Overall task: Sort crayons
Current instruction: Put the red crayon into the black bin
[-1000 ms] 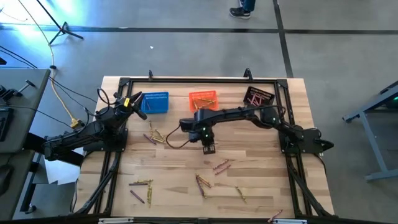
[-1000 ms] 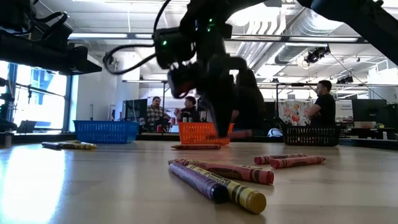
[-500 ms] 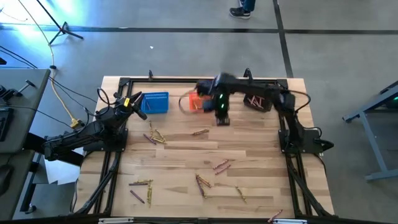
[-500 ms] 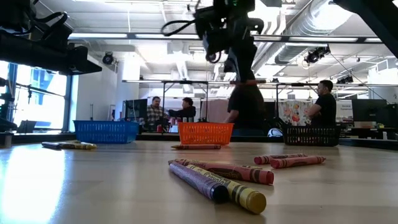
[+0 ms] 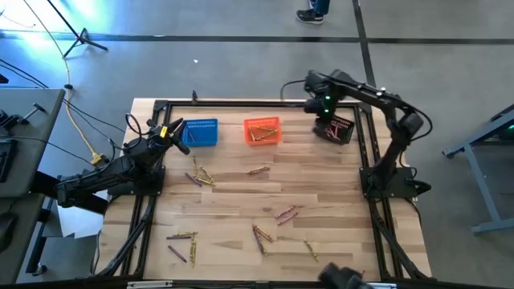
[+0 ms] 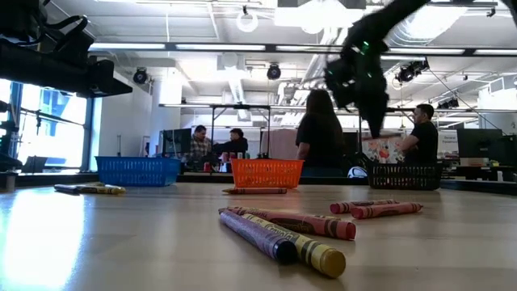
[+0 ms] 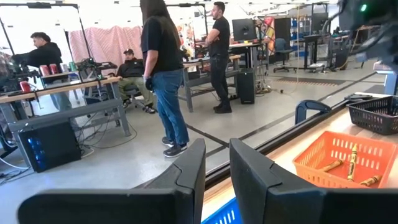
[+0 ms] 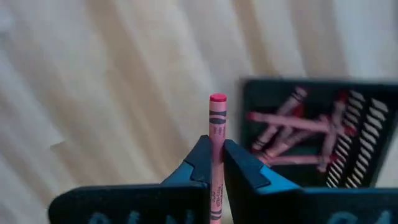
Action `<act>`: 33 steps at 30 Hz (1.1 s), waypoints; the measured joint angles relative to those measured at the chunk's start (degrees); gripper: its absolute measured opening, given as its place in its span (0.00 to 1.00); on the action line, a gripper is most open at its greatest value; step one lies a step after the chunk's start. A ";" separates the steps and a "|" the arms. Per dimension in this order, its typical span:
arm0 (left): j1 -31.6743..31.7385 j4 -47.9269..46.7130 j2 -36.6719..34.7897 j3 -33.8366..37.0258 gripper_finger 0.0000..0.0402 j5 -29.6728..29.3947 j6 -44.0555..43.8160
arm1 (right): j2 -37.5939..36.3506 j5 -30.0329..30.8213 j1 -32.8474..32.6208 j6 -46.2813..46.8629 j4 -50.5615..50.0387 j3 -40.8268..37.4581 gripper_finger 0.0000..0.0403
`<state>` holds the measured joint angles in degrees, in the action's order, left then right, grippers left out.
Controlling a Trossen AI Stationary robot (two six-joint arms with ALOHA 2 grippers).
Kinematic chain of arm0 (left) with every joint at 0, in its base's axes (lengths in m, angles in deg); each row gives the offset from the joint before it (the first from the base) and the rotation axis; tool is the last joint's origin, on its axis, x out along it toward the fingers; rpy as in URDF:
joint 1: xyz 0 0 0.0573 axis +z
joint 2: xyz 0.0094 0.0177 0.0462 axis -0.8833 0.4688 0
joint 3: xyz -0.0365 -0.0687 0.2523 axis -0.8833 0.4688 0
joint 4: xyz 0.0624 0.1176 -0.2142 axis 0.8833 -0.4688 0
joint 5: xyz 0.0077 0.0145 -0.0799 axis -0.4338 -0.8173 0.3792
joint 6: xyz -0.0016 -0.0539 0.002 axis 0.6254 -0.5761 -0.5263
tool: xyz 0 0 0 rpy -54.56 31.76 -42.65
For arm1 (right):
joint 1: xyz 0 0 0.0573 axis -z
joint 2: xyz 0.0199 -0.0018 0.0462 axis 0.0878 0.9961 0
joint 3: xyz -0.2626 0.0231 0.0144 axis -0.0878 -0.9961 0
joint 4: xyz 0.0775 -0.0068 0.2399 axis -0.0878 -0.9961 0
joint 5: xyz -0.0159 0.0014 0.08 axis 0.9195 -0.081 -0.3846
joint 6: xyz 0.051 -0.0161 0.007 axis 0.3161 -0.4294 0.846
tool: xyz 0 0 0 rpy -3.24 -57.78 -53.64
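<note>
Several crayons lie loose on the wooden table, among them a group at the left (image 5: 201, 177), one near the middle (image 5: 259, 170) and a cluster toward the near edge (image 5: 261, 235). Along the far edge stand a blue basket (image 5: 201, 132), an orange basket (image 5: 263, 130) and a black basket (image 5: 337, 127), which has pink crayons (image 8: 298, 134) in it. My right gripper (image 5: 323, 112) hangs high at the black basket's (image 8: 323, 134) far left corner, shut on a pink crayon (image 8: 217, 124). My left gripper (image 7: 216, 180) rests level by the blue basket, open, with nothing in it. My right gripper (image 8: 216, 149) pinches the pink crayon between its two fingers, part way along its wrapped length (image 8: 216, 138). The fingers point down and the crayon lies across them. Its free end (image 8: 217, 99) sticks out to the side, lifted clear of table and basket.
The orange basket (image 7: 339, 162) holds a few yellow crayons. In the low view, crayons (image 6: 283, 233) lie close to the near edge and two pink ones (image 6: 376, 208) lie to their right. A black frame rail (image 5: 241, 103) runs along the far edge. People stand beyond the table.
My right gripper has risen from the middle of the table and swung fast toward the far right, past the orange basket to the black basket. It has rolled about its own axis and carries the pink crayon clear of the table.
</note>
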<state>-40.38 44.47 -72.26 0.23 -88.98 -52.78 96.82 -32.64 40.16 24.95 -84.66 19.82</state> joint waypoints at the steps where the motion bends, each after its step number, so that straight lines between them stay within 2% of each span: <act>1: -0.01 0.02 -0.01 0.01 0.15 0.00 0.00 | -0.97 0.37 1.53 0.05 2.76 -2.56 0.03; 5: 0.00 0.00 -0.02 0.00 0.15 0.00 0.00 | -3.81 5.71 6.27 0.86 13.42 -10.25 0.03; 8: 0.00 0.02 0.00 0.01 0.15 0.00 0.00 | -5.01 8.73 8.68 1.00 17.19 -13.01 0.03; 12: -0.01 0.01 -0.02 0.02 0.15 0.00 0.00 | -5.02 8.91 10.74 1.27 16.93 -13.72 0.06; 22: -0.02 0.02 -0.01 0.00 0.15 0.00 0.00 | -5.02 8.84 11.68 2.61 16.79 -13.39 0.26; 28: 0.00 0.00 0.00 0.02 0.15 0.00 0.00 | -5.02 7.01 9.80 6.99 11.98 -13.38 0.28; 33: 0.00 0.02 0.00 0.00 0.15 0.00 0.00 | -5.02 4.98 4.49 14.43 6.41 -13.38 0.28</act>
<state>-40.37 44.49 -72.26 0.23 -88.98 -52.78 91.80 -27.66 44.65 39.38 -78.25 6.44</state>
